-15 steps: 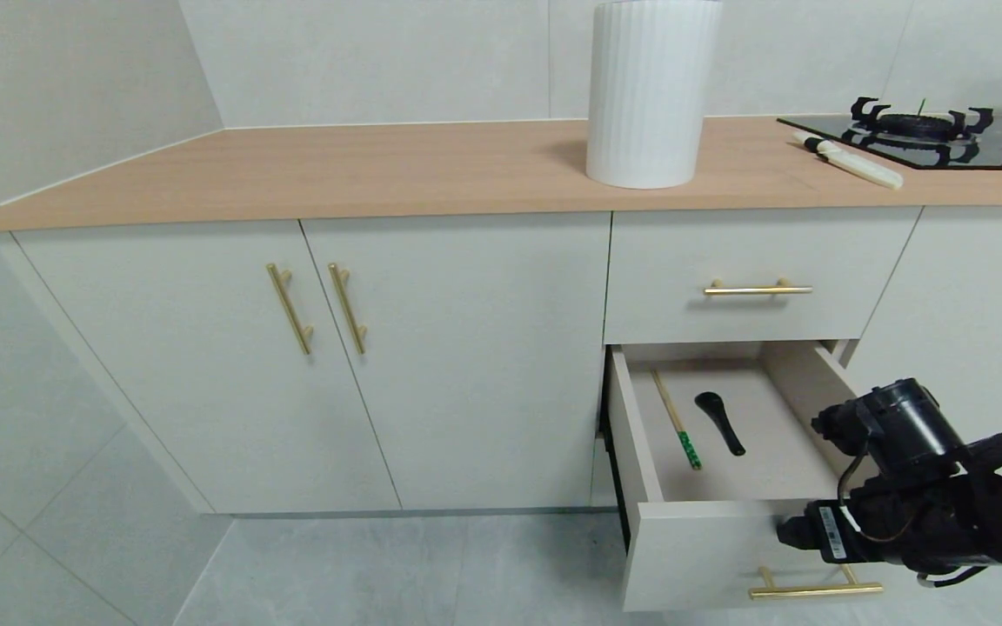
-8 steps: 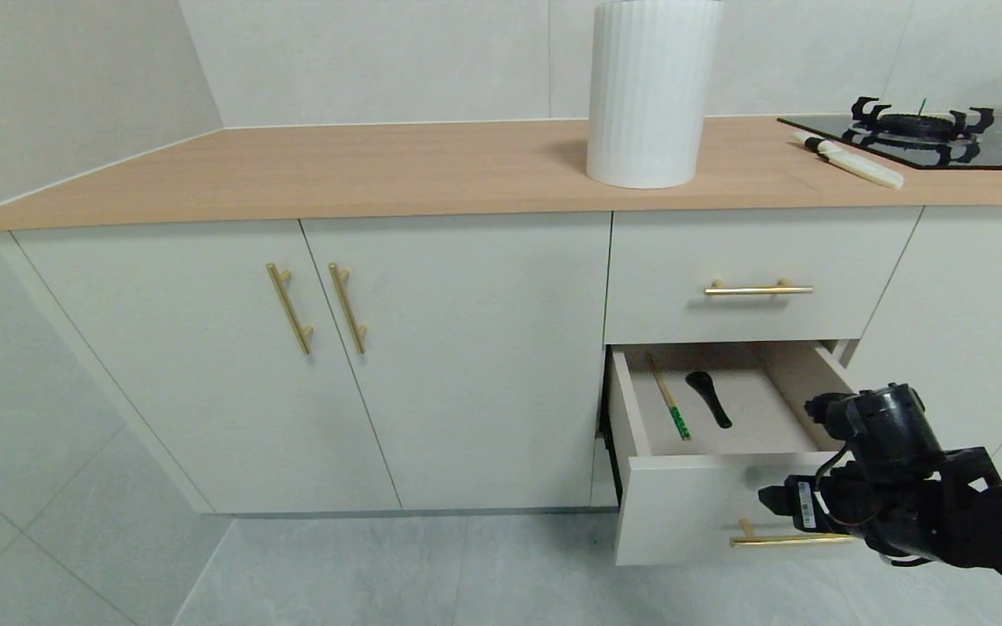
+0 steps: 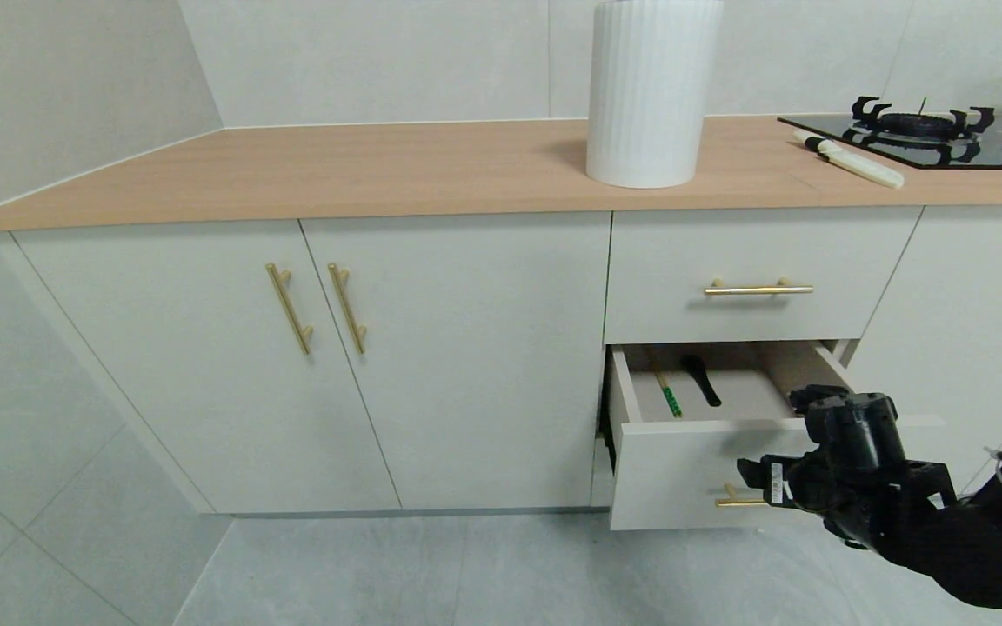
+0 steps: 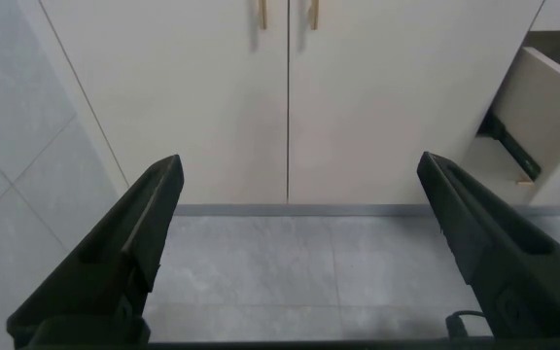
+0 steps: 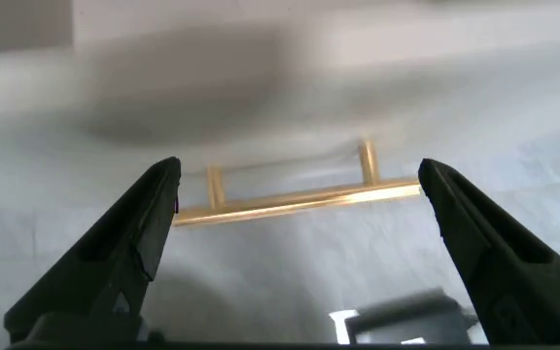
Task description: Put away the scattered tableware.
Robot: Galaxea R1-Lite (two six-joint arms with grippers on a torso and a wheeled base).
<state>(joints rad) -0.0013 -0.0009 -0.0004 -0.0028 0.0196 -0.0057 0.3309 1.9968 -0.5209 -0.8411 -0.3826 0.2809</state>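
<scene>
Right pincer [image 3: 762,489], fingers spread, sits at the gold bar handle [image 5: 290,202] of the white lower drawer [image 3: 684,469], at 4 o'clock. Within a second the drawer has slid partway in. Green-tipped wooden chopsticks [image 3: 668,396] and a black spoon [image 3: 699,381] lie inside. Its front still juts from the cabinet face, with bare floor at 7 o'clock. A white knife [image 3: 853,163] waits on the wooden tabletop [image 3: 379,169].

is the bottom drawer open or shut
Partly open: the bottom drawer juts out of the cabinet, chopsticks and a black spoon showing inside.
</scene>
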